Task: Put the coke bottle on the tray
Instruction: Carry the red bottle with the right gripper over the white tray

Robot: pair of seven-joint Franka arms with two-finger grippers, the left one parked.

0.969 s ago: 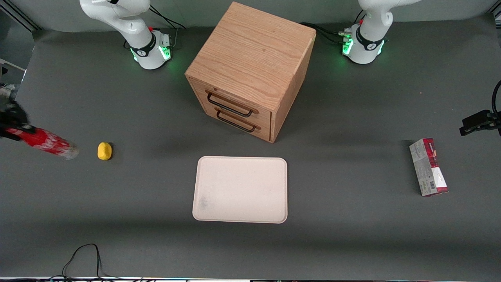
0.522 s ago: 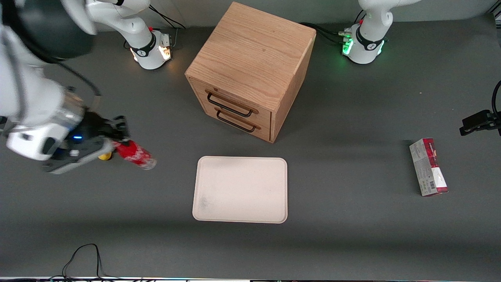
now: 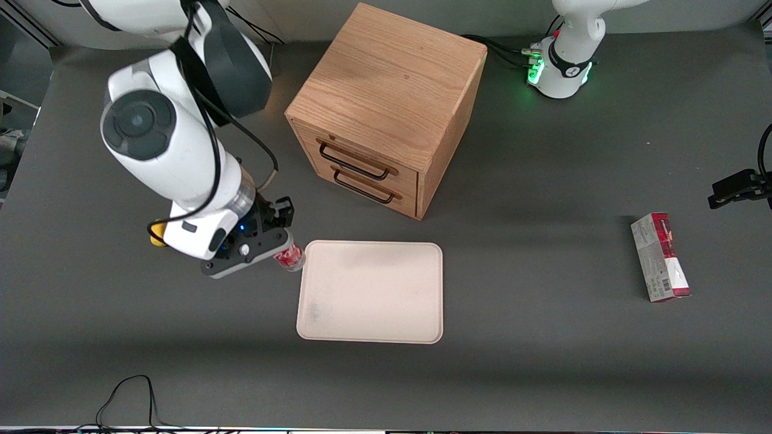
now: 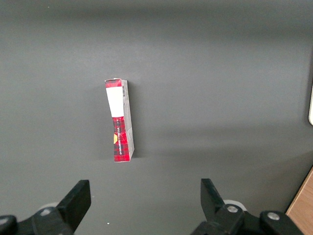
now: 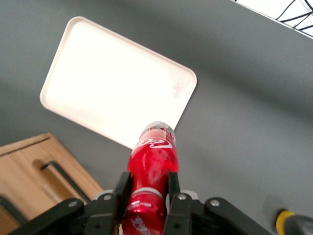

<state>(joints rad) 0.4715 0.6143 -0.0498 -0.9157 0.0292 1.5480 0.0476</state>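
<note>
Grey bench, wooden drawer cabinet (image 3: 386, 108) at upper centre of frame. At centre-left the gripper (image 3: 278, 232) is seen with fingers (image 5: 177, 205) clamped on the coke bottle (image 3: 289, 257), held aloft, long axis tilted, base toward the tray (image 3: 374, 328). Base is judged just short of the tray's nearest edge.

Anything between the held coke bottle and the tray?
Nothing: in the front view the gripper holds the coke bottle just short of the tray rim.
</note>
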